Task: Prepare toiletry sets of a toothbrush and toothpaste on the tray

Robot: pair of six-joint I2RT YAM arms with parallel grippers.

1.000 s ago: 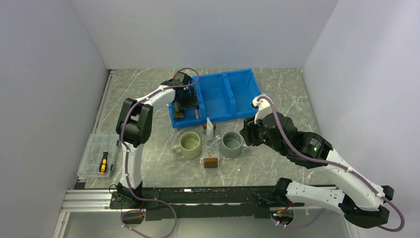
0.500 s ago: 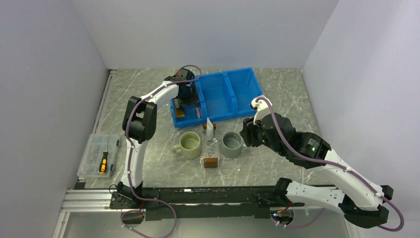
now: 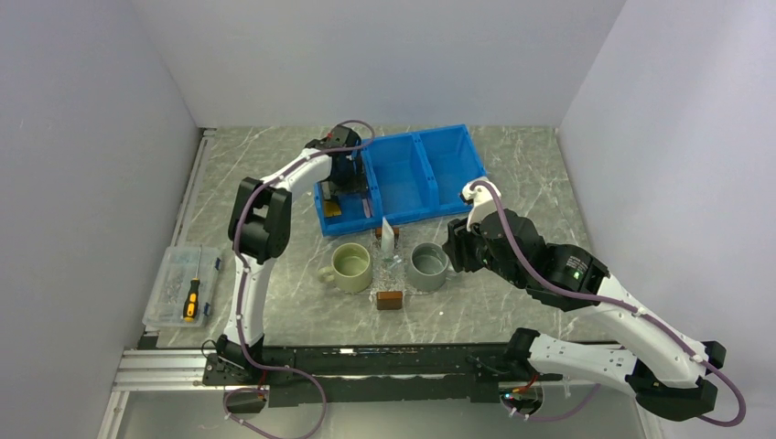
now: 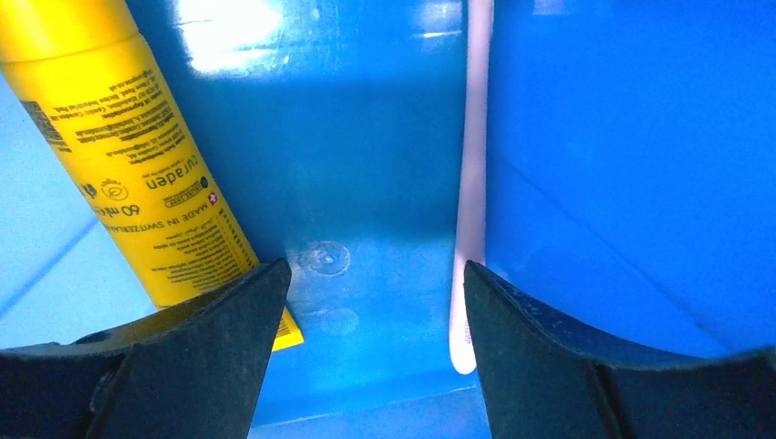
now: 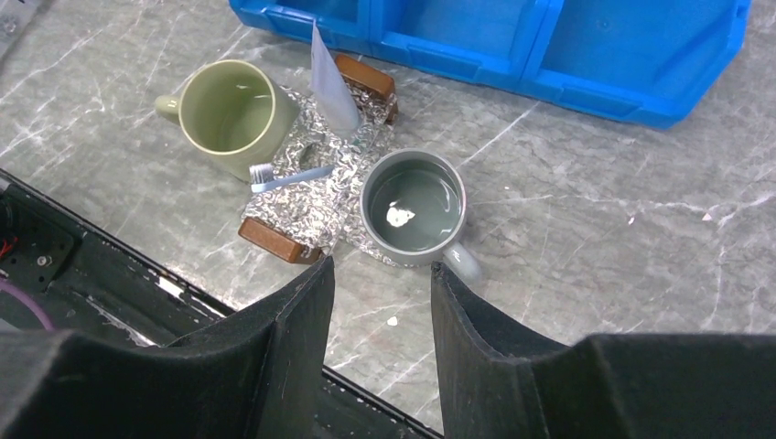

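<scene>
My left gripper [image 4: 373, 274] is open, low inside the left compartment of the blue bin [image 3: 412, 174]. A yellow toothpaste [image 4: 137, 155] tube lies by its left finger. A thin pale pink toothbrush [image 4: 471, 183] lies along the bin wall by its right finger. Neither is gripped. The tray [image 5: 311, 215], shiny with a brown block at each end, lies between two mugs. It carries a white toothpaste tube [image 5: 331, 87] leaning upright and a pale blue toothbrush [image 5: 288, 176]. My right gripper [image 5: 382, 265] hovers open and empty, near the grey mug.
A green mug [image 5: 233, 114] stands left of the tray and a grey mug [image 5: 414, 206] right of it. The bin's middle and right compartments look bare. A clear parts box [image 3: 178, 283] with a screwdriver sits at the table's left edge.
The left gripper has shifted slightly within the bin's left compartment. The right arm is still.
</scene>
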